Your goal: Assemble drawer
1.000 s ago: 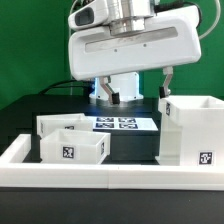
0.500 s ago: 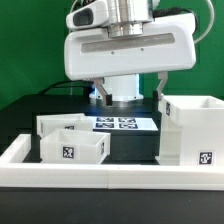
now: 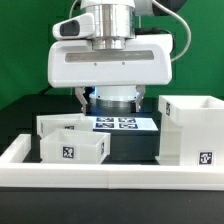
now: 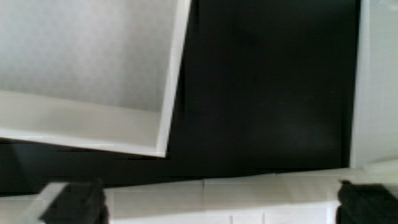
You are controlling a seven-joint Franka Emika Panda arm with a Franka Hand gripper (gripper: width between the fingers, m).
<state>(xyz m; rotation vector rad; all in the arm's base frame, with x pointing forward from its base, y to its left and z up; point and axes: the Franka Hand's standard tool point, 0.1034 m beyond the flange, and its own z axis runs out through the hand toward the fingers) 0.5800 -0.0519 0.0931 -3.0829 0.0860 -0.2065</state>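
The tall white plastic drawer casing (image 3: 190,130) stands upright on the black table (image 3: 135,147), open side up. Two small white tray boxes (image 3: 72,148) sit well apart from it toward the exterior view's left, one behind the other. The flat marker board (image 3: 120,124) lies behind, between them and the casing. My gripper (image 4: 221,200) hangs above, jaws spread wide, empty.

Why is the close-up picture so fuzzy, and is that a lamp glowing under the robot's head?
Wrist view: soft throughout, the white box and dark fingertips blurred. Exterior view: crisper; a bluish glow shows beneath the arm's head, and the white casing looks nearly washed out.
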